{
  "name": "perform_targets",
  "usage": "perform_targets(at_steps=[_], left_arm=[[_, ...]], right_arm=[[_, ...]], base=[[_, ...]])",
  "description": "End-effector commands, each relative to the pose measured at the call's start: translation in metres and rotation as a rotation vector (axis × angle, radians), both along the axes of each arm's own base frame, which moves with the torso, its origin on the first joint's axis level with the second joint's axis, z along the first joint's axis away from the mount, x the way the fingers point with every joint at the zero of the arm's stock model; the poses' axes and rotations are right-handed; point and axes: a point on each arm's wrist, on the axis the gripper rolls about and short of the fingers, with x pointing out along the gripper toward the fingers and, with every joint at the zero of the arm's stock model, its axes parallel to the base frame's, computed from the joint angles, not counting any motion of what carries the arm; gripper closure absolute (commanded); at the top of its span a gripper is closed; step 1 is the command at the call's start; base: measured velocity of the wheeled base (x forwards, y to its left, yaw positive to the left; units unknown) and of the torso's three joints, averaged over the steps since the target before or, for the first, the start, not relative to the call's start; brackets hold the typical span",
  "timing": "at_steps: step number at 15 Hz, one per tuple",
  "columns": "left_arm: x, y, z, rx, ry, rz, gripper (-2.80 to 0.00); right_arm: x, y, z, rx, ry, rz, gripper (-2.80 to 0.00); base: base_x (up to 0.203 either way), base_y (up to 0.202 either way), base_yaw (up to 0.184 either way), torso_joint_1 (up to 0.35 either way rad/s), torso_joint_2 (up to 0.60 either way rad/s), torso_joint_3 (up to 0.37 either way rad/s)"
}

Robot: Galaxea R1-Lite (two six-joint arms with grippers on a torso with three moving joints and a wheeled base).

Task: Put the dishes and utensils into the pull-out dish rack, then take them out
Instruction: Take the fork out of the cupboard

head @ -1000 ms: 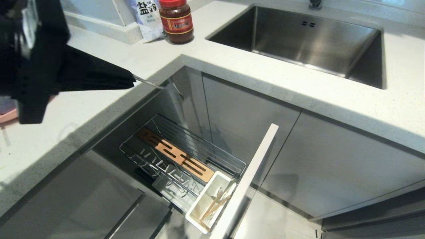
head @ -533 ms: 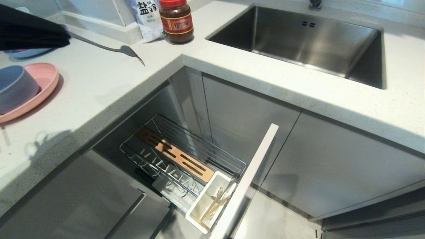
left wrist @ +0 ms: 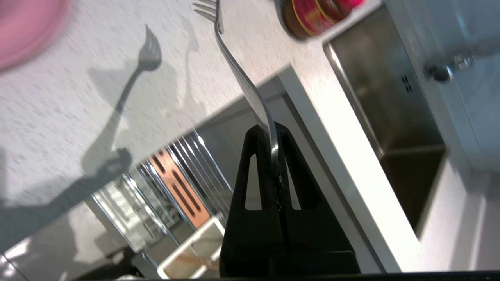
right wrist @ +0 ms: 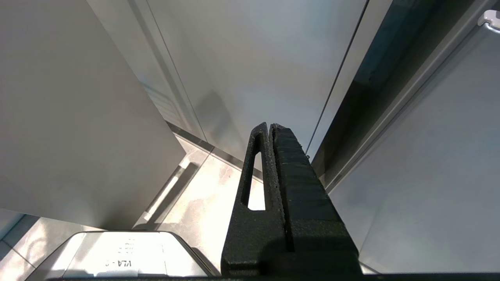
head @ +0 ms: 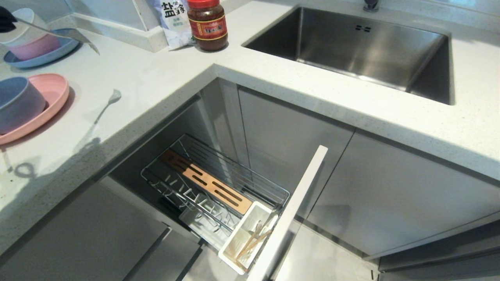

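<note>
Current step, judged from the layout: unloading, fork transfer. The left end effector is clenched on the handle of the fork, tines pointing away from the fingers and the fork hanging free above the worktop; its shadow falls on the surface below. In the head view only the tip of this end effector appears, at the 10 o'clock corner, with the fork projecting toward 4 o'clock past the stacked bowls on a blue plate. The pink plate lies at 9 o'clock on the worktop with the blue-grey bowl resting in it, so both dishes are out of the rack. The rack stands pulled out at 6 o'clock; its wire slots and wooden block carry nothing. The white cup at its near end holds the chopsticks; whether the spoon is there too cannot be made out. The right end effector is clenched on nothing and parked low, facing cabinet fronts. Next move, as a judgement: lower the fork until it lies flat on bare worktop, near the plate but clear of both dish groups, then release. After that the cup contents remain to be lifted out. Risk: a thin handle may pivot in the grip during descent.
</note>
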Motion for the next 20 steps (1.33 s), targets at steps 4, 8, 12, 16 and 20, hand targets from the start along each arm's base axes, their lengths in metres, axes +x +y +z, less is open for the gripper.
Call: perform_targets(at_steps=[4, 8, 12, 16, 20], left_arm=[[0.033, 0.009, -0.003, 0.046, -0.046, 0.25, 0.0], [0.075, 0.013, -0.012, 0.101, -0.07, 0.406, 0.0], [0.112, 0.016, -0.028, 0.155, -0.022, 0.485, 0.0], [0.131, 0.012, -0.042, 0.193, 0.036, 0.55, 0.0], [0.135, 0.012, -0.043, 0.198, 0.035, 0.593, 0.0]], right_arm=[[0.0, 0.0, 0.0, 0.0, -0.003, 0.001, 0.0], [0.0, 0.0, 0.0, 0.0, -0.003, 0.0, 0.0], [0.0, 0.0, 0.0, 0.0, -0.003, 0.001, 0.0], [0.0, 0.0, 0.0, 0.0, -0.003, 0.0, 0.0], [0.0, 0.0, -0.001, 0.0, -0.002, 0.001, 0.0]], base=[[0.0, 0.0, 0.0, 0.0, 0.0, 0.0], [0.0, 0.0, 0.0, 0.0, 0.0, 0.0], [0.0, 0.0, 0.0, 0.0, 0.0, 0.0], [0.0, 0.0, 0.0, 0.0, 0.0, 0.0], [0.0, 0.0, 0.0, 0.0, 0.0, 0.0]])
